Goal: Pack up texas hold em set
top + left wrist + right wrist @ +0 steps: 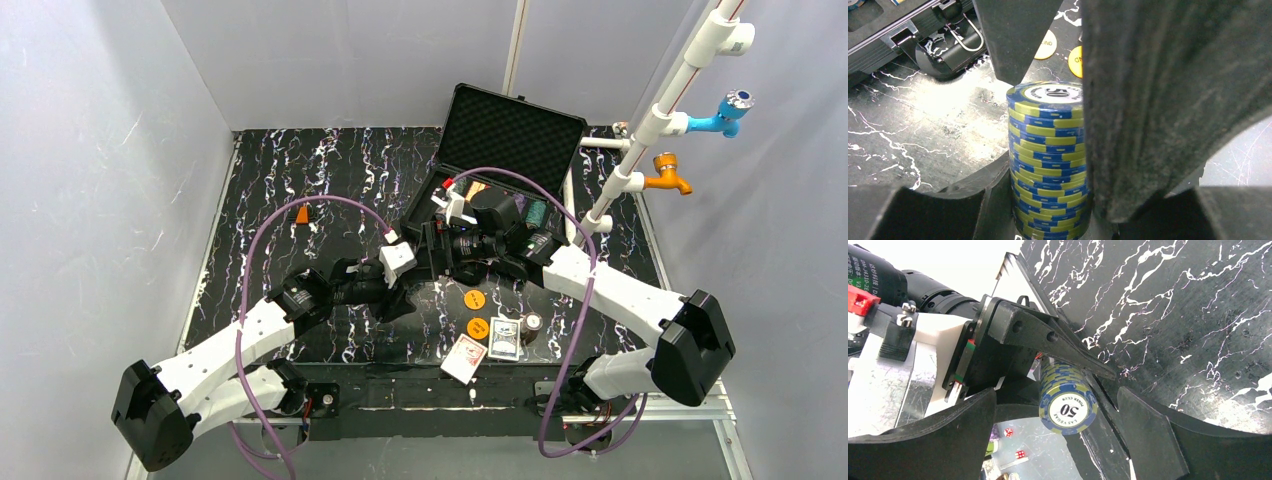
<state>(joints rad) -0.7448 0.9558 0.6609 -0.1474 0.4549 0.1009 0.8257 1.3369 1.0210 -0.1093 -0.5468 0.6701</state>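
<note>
A stack of blue-and-yellow poker chips, marked 50 on its end, lies sideways in my left gripper, which is shut on it in front of the open black case. My right gripper is open, and its fingers stand apart on either side of the stack's end without touching it. Both grippers meet just in front of the case. Two orange discs and two card decks lie on the mat near the front edge.
The case's latch and front wall sit close behind the stack. Red dice show below the right fingers. A small stack of chips stands beside the decks, and an orange piece at the left. White pipes with taps rise at the right.
</note>
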